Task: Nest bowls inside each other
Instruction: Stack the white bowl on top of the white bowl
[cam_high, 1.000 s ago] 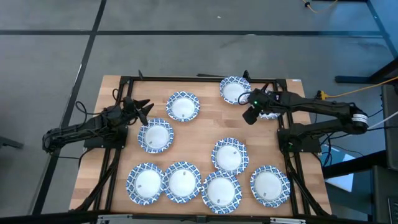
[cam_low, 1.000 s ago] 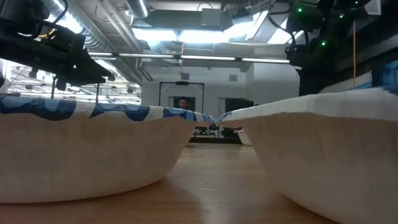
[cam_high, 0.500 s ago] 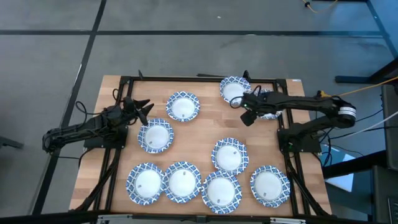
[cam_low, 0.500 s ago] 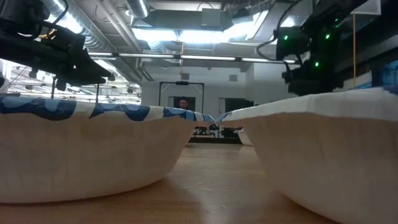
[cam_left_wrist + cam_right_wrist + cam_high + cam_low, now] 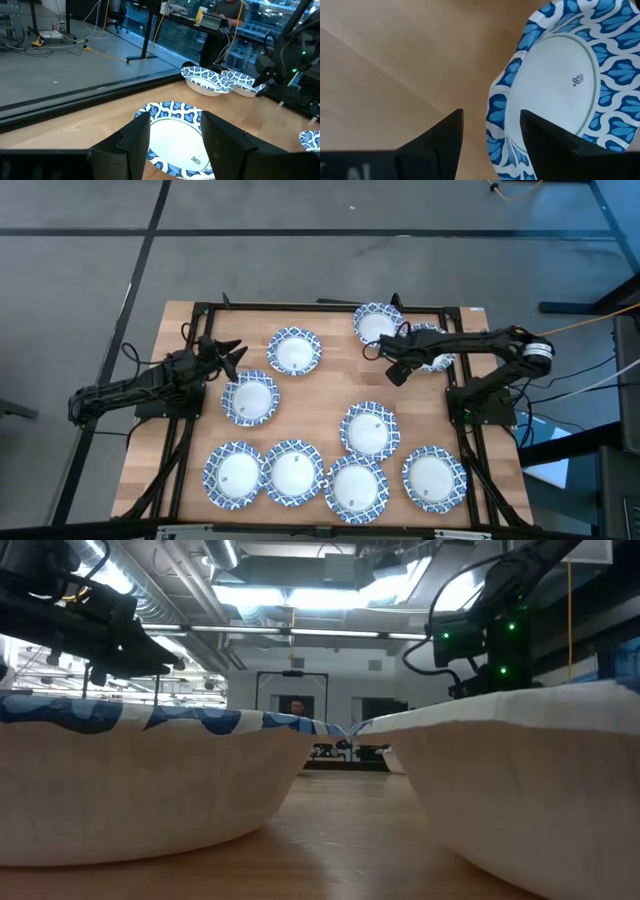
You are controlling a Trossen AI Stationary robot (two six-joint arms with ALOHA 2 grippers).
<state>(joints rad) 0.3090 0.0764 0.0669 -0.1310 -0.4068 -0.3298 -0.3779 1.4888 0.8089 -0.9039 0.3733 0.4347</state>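
Note:
Nine small bowls, white inside with blue patterned rims, sit singly on their bases on the wooden table. Two are near the far right corner [image 5: 378,324] [image 5: 432,345], one [image 5: 294,351] is at the far middle, one [image 5: 250,397] is left of centre and one [image 5: 369,429] right of centre. Several line the near edge [image 5: 293,471]. My right gripper [image 5: 389,360] [image 5: 490,117] is open above the near rim [image 5: 496,107] of the far-right bowl, a finger on either side. My left gripper [image 5: 230,353] [image 5: 175,125] is open at the left edge, facing the far-middle bowl [image 5: 175,137].
A black frame [image 5: 300,307] runs along the table's far edge and down both sides. Bare wood [image 5: 320,395] lies in the middle, between the far bowls and the near row. In the low view, two near-row bowls [image 5: 150,780] [image 5: 530,780] fill the foreground.
My right gripper has moved down toward the table. No bowl has moved.

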